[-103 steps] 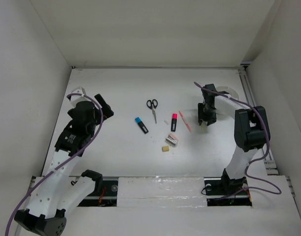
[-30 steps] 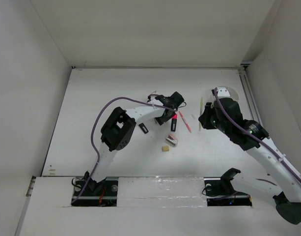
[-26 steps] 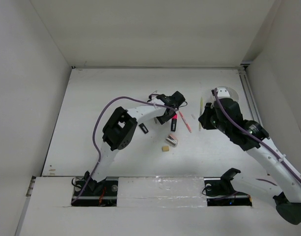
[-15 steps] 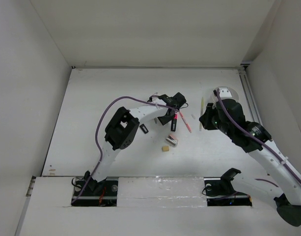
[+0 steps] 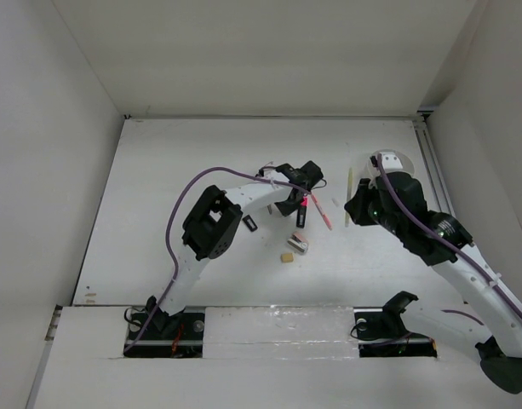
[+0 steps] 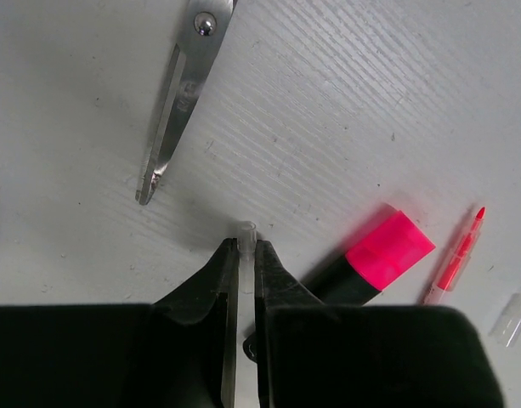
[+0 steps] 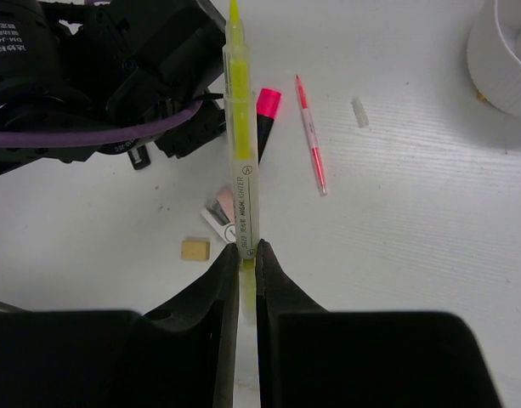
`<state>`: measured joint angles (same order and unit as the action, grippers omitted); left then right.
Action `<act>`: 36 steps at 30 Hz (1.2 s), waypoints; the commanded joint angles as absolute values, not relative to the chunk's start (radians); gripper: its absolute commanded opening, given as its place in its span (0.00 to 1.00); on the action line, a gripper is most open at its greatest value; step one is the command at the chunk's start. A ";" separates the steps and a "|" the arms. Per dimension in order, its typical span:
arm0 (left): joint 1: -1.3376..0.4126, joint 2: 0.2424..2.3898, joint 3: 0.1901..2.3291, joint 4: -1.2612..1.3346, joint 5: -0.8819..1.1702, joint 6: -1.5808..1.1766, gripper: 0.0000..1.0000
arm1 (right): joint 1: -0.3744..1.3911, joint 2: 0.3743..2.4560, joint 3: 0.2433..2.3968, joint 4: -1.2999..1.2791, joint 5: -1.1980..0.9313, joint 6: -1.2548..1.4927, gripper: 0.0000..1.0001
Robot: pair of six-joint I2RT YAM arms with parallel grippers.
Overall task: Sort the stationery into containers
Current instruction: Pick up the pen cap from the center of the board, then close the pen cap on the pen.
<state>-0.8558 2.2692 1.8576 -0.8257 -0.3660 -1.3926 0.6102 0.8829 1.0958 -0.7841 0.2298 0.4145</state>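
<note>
My left gripper (image 6: 241, 245) is down on the table and shut on a small clear cap (image 6: 245, 229). The scissors' blades (image 6: 179, 102) lie to its left. The pink-and-black highlighter (image 6: 387, 251) and the pink pencil (image 6: 455, 259) lie to its right. My right gripper (image 7: 241, 248) is shut on the pale yellow highlighter (image 7: 240, 127) and holds it above the table. The white container (image 7: 502, 59) stands at the far right, partly behind the right arm (image 5: 397, 204) in the top view. The tan eraser (image 5: 287, 256) and the grey-pink block (image 5: 298, 244) lie nearer the front.
The blue-and-black highlighter (image 5: 249, 222) peeks out beside the left arm's links (image 5: 211, 223). A second clear cap (image 7: 359, 112) lies right of the pink pencil. White walls close the table on three sides, with a rail along the right edge.
The left gripper's jaws have closed onto the clear cap beside the pink-and-black highlighter. The right arm with the yellow highlighter has risen.
</note>
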 commanded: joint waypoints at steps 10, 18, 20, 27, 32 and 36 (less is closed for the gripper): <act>-0.839 1.946 1.694 -0.525 -0.405 -1.088 0.00 | 0.588 0.804 0.965 -0.557 -0.026 0.394 0.00; -0.839 1.498 1.425 -0.122 -0.275 -0.691 0.00 | 0.578 0.813 0.819 -0.388 -0.339 0.413 0.00; -0.839 1.364 1.304 -0.013 -0.171 -0.612 0.00 | 0.588 0.804 0.796 -0.313 -0.397 0.445 0.00; -0.830 1.203 1.172 0.150 -0.067 -0.563 0.00 | 0.629 0.848 0.784 -0.180 -0.466 0.515 0.00; -0.830 1.169 1.120 0.221 -0.035 -0.552 0.00 | 0.652 0.880 0.821 -0.149 -0.497 0.534 0.00; -0.830 1.169 1.098 0.241 -0.014 -0.543 0.00 | 0.652 0.902 0.842 -0.140 -0.506 0.543 0.00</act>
